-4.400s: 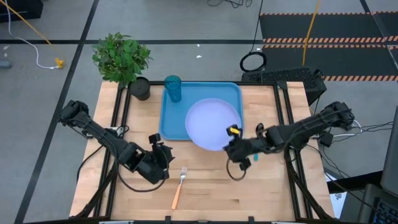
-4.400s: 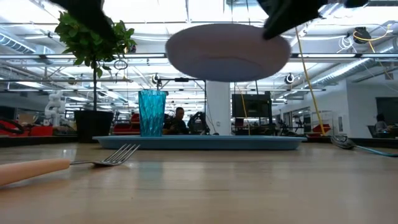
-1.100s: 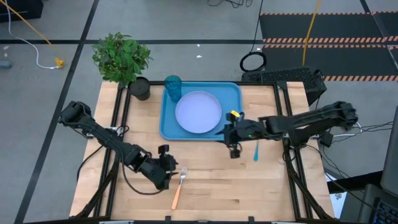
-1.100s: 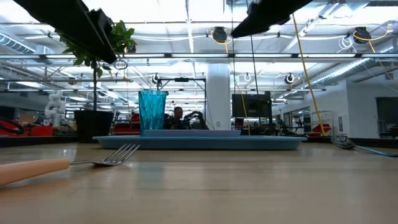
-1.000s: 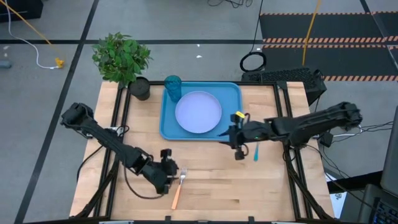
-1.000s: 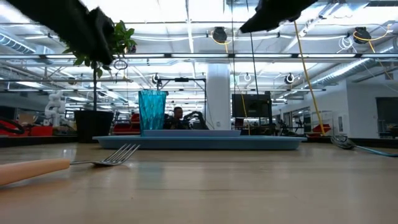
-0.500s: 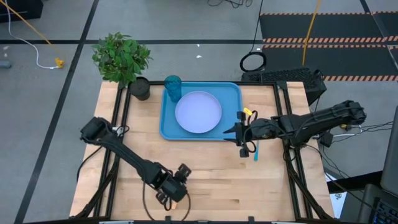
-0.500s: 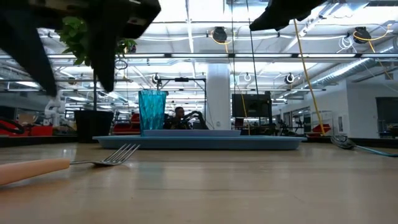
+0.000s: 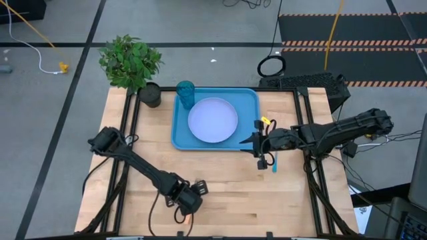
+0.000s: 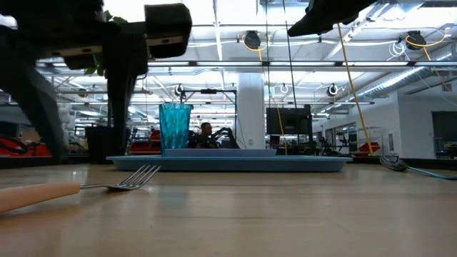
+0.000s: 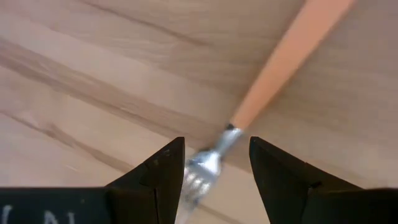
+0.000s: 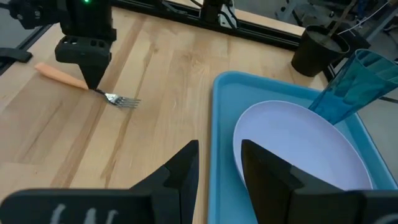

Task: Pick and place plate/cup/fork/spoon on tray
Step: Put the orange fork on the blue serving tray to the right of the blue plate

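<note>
Hovering my left pincer over the fork at the bench's near edge; fingers spread, straddling the neck where metal meets orange handle, not pinching yet. Fork lies flat on the wood, tines twd the tray. Plate sits inside the tray, cup upright in its far-left corner. Right pincer hangs over the tray's near-right corner, fingers parted w/ nothing btwn them. Spoon lies beside it on the bench. Potted plant at far-left corner.
</note>
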### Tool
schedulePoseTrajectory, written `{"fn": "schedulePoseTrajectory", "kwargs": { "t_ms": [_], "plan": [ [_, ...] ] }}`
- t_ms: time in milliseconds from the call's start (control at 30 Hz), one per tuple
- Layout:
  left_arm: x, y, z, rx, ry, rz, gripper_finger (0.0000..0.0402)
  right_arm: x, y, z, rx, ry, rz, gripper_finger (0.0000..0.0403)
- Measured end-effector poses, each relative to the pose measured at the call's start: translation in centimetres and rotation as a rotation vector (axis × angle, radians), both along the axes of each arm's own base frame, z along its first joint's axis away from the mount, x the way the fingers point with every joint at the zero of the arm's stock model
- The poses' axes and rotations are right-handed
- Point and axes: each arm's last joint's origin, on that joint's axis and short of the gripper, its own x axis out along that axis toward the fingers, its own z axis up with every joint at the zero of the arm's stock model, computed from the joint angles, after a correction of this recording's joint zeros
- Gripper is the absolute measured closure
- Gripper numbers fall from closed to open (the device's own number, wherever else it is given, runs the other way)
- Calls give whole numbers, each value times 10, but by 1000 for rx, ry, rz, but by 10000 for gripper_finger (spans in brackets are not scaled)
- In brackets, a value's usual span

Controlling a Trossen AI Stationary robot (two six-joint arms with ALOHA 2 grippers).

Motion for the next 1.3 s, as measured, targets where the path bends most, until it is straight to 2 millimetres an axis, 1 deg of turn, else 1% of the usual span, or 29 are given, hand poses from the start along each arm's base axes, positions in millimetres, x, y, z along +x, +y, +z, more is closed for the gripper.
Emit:
{"fn": "schedulePoseTrajectory", "kwargs": {
  "t_ms": [233,467,667,733,933,1100,1200,1300],
  "plan": [
    [0,14,-16,30,3,-68,218,0,0,0,-2,0,1,289],
    [4,25,-27,-95,-7,-70,218,0,0,0,-20,1,11,289],
    [6,32,-30,-127,-4,-81,224,0,0,0,-20,1,11,289],
    [6,34,-30,-134,1,-74,239,0,0,0,-20,0,11,289],
    [8,39,-31,-170,29,-22,308,0,0,0,-20,0,11,289],
    [9,41,-31,-188,39,59,358,0,0,0,-20,-1,11,289],
    [10,42,-31,-196,38,123,381,0,0,0,-19,-1,11,289],
    [11,44,-31,-173,15,222,390,0,0,0,-20,-1,11,289]
  ]
}}
